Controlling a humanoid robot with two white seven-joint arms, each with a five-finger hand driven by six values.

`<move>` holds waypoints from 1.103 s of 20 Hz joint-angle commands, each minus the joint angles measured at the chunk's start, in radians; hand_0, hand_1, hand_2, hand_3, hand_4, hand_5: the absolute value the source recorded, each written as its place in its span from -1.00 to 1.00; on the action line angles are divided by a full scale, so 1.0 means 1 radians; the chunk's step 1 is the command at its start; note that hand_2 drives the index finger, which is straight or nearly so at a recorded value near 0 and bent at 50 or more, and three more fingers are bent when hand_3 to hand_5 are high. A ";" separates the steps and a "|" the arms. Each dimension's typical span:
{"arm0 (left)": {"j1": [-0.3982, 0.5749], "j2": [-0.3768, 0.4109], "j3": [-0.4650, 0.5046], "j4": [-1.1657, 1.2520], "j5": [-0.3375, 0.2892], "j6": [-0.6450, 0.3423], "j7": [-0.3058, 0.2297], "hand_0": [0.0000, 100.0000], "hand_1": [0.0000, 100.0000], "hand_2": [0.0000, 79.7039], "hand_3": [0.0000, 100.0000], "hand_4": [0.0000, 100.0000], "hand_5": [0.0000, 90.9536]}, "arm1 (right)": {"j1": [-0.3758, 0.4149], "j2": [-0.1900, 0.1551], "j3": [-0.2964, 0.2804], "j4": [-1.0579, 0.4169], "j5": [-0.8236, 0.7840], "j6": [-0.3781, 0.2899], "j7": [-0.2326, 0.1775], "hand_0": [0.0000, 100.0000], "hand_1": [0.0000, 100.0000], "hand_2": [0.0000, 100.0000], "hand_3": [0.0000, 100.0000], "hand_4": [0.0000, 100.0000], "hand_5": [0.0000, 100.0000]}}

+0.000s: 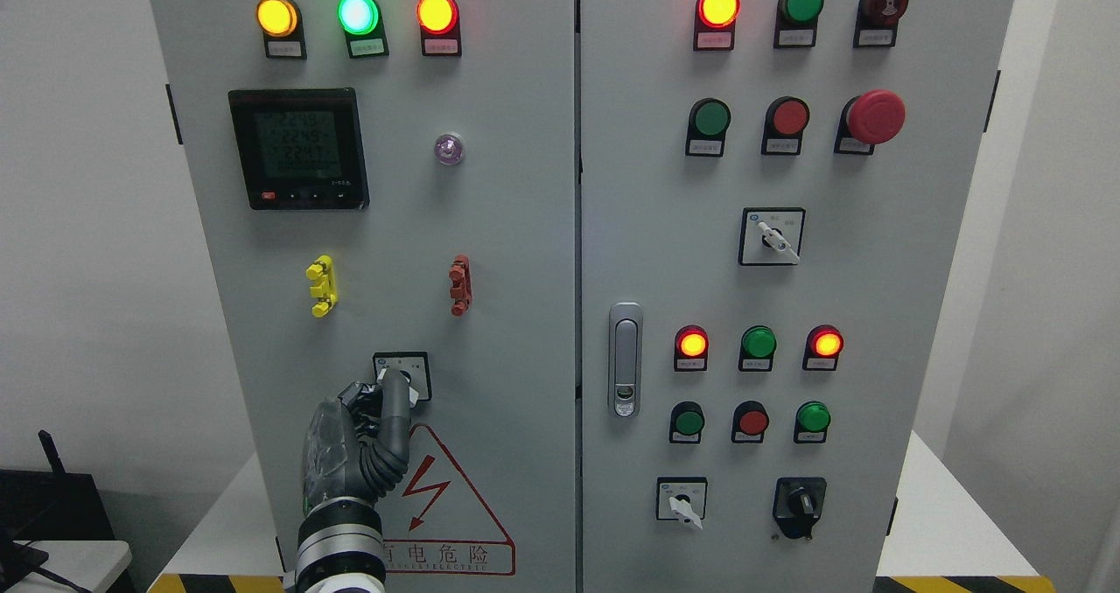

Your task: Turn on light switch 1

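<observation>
Fingers (pixel 395 392) of the left hand (pixel 354 444) curl onto the small rotary switch (pixel 403 376) low on the cabinet's left door (pixel 507 252), apparently pinching its knob, which is probably stiff, smooth plastic best taken across its narrow handle.

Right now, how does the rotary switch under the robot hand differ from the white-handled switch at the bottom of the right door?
The left door's rotary switch is mostly covered by the left robot hand, whose fingers rest on its knob; the right door's white-handled switch is untouched and fully visible. The first sits above the red warning triangle; the second sits beside a black knob. Both have square black-framed white plates.
</observation>
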 commanded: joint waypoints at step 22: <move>0.002 -0.003 0.002 -0.004 0.000 -0.002 0.000 -0.30 -0.82 0.13 0.56 0.69 0.91 | -0.001 0.000 0.017 0.000 -0.025 0.001 -0.001 -0.76 -0.22 -1.00 -1.00 -1.00 -1.00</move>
